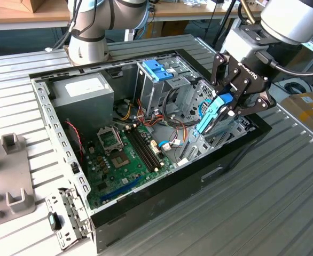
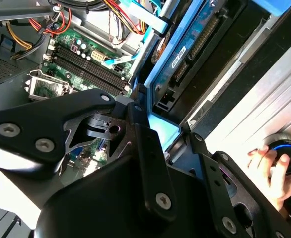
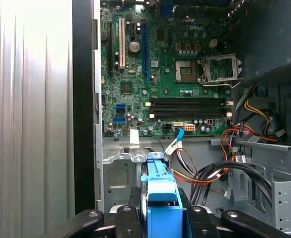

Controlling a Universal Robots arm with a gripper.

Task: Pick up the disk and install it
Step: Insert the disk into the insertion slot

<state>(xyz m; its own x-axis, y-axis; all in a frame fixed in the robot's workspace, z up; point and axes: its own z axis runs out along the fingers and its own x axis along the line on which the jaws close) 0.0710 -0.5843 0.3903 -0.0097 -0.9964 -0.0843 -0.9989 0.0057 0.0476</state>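
Exterior view showed one arm (image 1: 290, 18) over one open computer case (image 1: 162, 197) lying on the ribbed counter (image 1: 242, 213). The jaws were pinching one disk (image 1: 212, 114) by its blue carrier frame and held it tilted, lower end inside the case, at the metal bay on the exterior view's right. Its seating could not be determined. Inside the case were one motherboard (image 1: 124, 160), one grey power-supply box (image 1: 84, 93) and one blue handle (image 1: 156, 69) atop the drive cage. In the first wrist view the blue frame of the disk (image 3: 160, 193) sat between the jaws, with four memory slots (image 3: 187, 106) and one open processor socket (image 3: 187, 69) beyond. In the second wrist view the disk (image 2: 195, 44) showed its connector edge, and one hand (image 2: 264, 166) rested on a round dark object (image 2: 284, 151) outside the case.
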